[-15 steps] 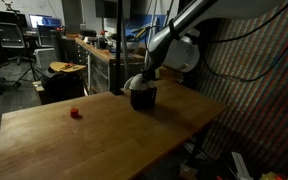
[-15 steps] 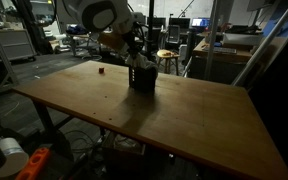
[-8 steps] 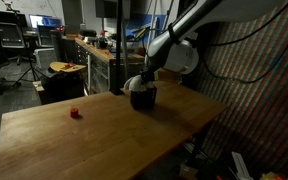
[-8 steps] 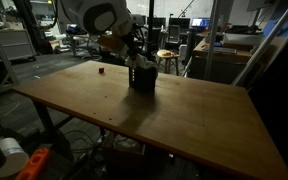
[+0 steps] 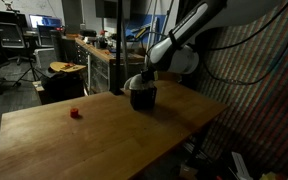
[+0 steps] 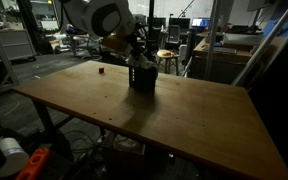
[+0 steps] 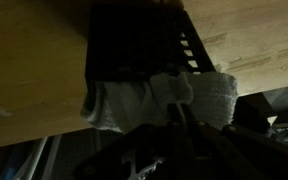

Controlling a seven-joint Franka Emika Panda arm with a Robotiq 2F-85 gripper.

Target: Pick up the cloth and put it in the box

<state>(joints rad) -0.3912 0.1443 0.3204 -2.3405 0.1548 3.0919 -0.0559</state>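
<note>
Wrist view: cloth point(image 7: 154, 100) bunched against box point(image 7: 134, 40)

Wooden table point(image 5: 104, 145) with a plain, light-brown top, shown in both exterior views. Carries two items directly: black mesh-sided box point(image 5: 142, 99), upright, toward the far edge; small red object point(image 5: 75, 113), well apart from the box, on open tabletop.

you've got the box point(image 5: 142, 98) on the table point(image 5: 94, 150), near its far edge; the cloth point(image 7: 119, 100) bunches at the box's mouth, over its rim; a small object point(image 5: 74, 113) lies well apart.
</note>
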